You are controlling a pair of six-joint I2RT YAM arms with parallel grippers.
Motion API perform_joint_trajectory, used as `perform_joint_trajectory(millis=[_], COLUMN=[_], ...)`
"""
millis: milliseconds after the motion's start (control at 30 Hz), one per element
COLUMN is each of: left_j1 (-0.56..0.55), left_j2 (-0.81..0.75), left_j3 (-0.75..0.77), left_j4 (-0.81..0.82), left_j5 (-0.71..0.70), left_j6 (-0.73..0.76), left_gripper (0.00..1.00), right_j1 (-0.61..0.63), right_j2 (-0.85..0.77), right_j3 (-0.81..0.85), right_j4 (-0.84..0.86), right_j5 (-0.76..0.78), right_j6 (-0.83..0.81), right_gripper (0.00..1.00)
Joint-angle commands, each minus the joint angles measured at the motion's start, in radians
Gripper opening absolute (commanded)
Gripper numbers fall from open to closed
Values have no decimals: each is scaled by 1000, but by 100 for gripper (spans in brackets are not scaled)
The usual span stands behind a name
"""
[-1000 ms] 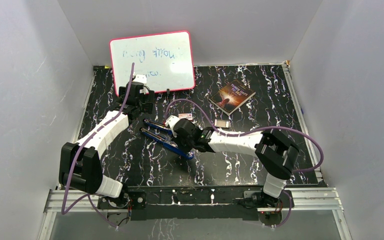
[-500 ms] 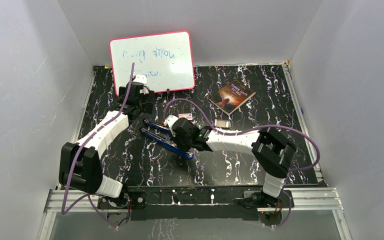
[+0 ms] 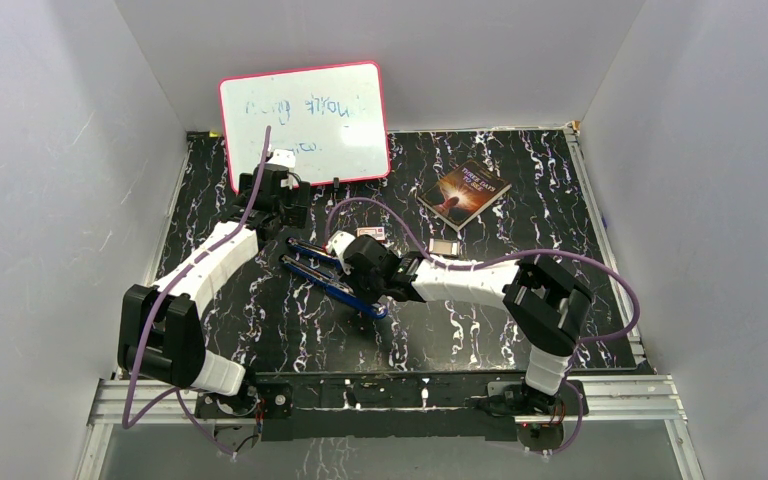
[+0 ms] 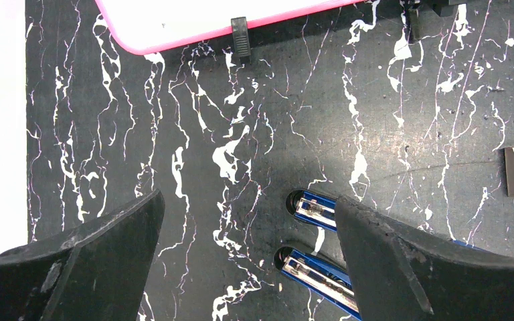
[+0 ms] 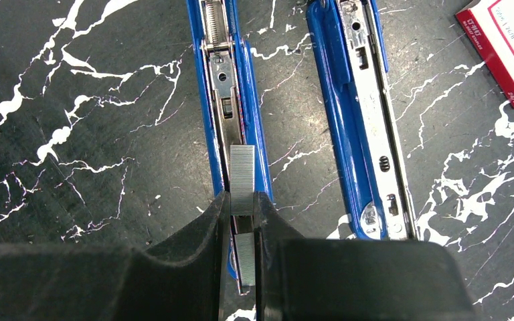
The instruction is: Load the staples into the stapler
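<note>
Two blue staplers lie in the middle of the table, side by side. In the right wrist view my right gripper (image 5: 242,202) is shut on a short silvery strip of staples (image 5: 242,177), held right over the channel of the left stapler (image 5: 231,100). A second staple piece (image 5: 244,257) shows lower between the fingers. The other stapler (image 5: 361,120) lies bare to the right. My left gripper (image 4: 247,207) hangs open above the staplers' far ends (image 4: 311,207), holding nothing.
A small white box with a red label (image 5: 508,47) lies just right of the staplers. A pink-framed whiteboard (image 3: 305,122) leans at the back wall, and a book (image 3: 465,192) lies at the back right. A small flat card (image 3: 444,246) rests near the box.
My right gripper has edged slightly left along the stapler with the staples still in its grip. The left arm has stayed put.
</note>
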Motion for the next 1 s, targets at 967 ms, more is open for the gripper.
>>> perform_joint_trajectory(millis=[967], left_j1=[-4], left_j2=[-20], left_j3=[-9], left_j4=[9], left_j5=[-22], left_j6=[12], left_gripper=[98], right_j1=[-3], right_j2=[115], right_j3=[175], right_j4=[-223], right_j5=[-109], right_j6=[-46], right_gripper=[0])
